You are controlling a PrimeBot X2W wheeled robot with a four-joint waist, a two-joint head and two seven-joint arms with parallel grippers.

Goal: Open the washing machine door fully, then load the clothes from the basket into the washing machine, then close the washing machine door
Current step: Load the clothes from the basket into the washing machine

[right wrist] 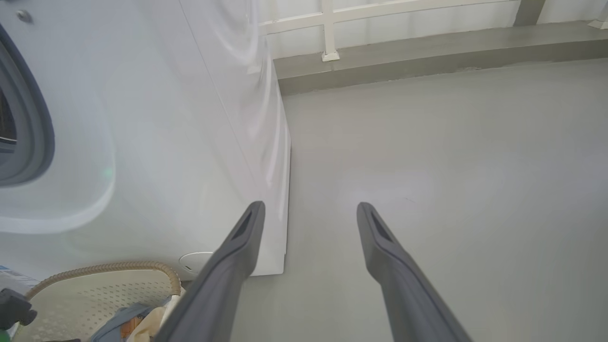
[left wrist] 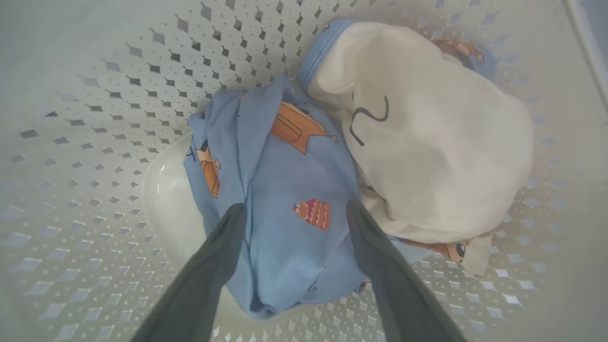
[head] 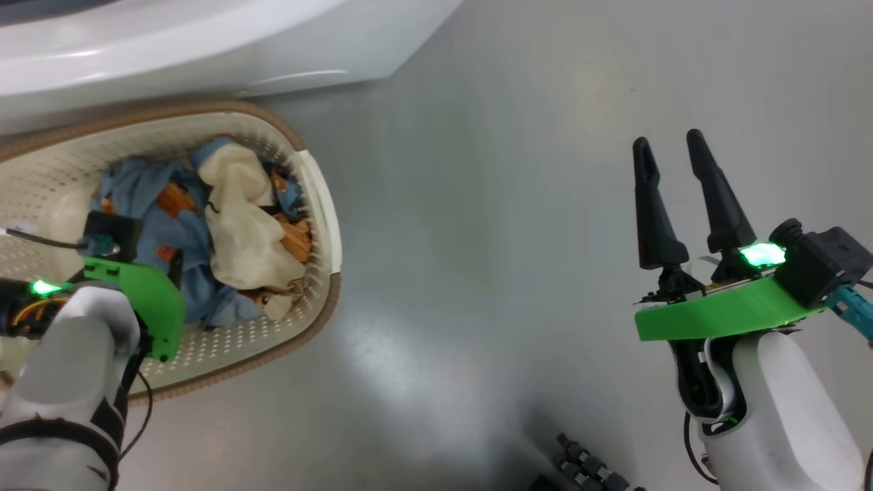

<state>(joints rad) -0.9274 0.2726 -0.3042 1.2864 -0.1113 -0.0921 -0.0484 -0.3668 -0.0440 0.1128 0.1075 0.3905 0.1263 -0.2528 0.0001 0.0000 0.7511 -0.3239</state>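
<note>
The basket (head: 320, 225), cream with a brown rim, stands on the floor in front of the washing machine (head: 204, 41). In it lie the clothes: a light blue garment (left wrist: 285, 190) with orange marks and a cream-white one (left wrist: 427, 152). My left gripper (left wrist: 295, 209) reaches down into the basket, open, its fingers straddling the blue garment but still above its folds. My right gripper (head: 668, 140) hangs open over bare floor to the right, with nothing between its fingers. In the right wrist view the washing machine (right wrist: 166, 142) shows its grey seal (right wrist: 33, 133). The washing machine door is out of view.
Grey floor (head: 511, 239) spreads between the basket and my right arm. In the right wrist view a low grey ledge (right wrist: 427, 52) with a white railing runs along the far side. A dark part of my base (head: 586, 470) shows at the bottom.
</note>
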